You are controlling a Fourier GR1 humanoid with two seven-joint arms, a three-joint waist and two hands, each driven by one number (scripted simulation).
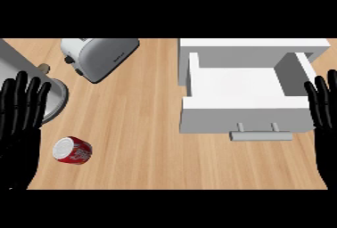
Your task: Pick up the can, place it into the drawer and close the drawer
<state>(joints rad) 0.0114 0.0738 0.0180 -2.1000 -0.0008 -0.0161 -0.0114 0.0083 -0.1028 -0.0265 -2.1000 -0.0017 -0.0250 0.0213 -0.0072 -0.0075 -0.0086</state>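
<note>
Wooden counter (145, 124) | can (72, 150) just right of spread left robot hand (20, 111) | drawer (245, 95) open

You see a pale wood-grain counter (151, 133), a matt white drawer (244, 84), a glossy red can (73, 151) with silvery metal end, a brushed-metal toaster (99, 55).

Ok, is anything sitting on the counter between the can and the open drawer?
Nothing visible. The can stands upright at lower left, and only bare wood runs from it to the open drawer. The toaster sits farther back, off that line.
</note>
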